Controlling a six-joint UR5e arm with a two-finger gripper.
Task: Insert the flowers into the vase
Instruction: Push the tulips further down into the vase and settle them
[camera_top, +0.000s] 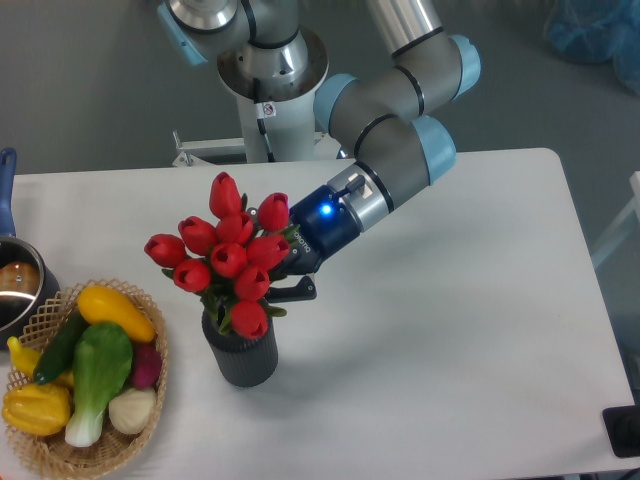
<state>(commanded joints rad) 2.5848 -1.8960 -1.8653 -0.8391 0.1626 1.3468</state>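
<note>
The flowers (227, 252) are a bunch of red tulip buds with green leaves, standing over the mouth of the vase (241, 358), a short dark grey ribbed cylinder at the table's front left. The stems go down into the vase mouth, and the lowest bud hangs at its rim. My gripper (284, 281) sits right behind the bunch, at stem height just above the vase, and is shut on the stems. The buds hide most of the fingers.
A wicker basket (137, 434) with yellow, green and purple vegetables stands at the front left, close to the vase. A metal pot (17, 290) with a blue handle is at the left edge. The arm base (268, 80) is behind the table.
</note>
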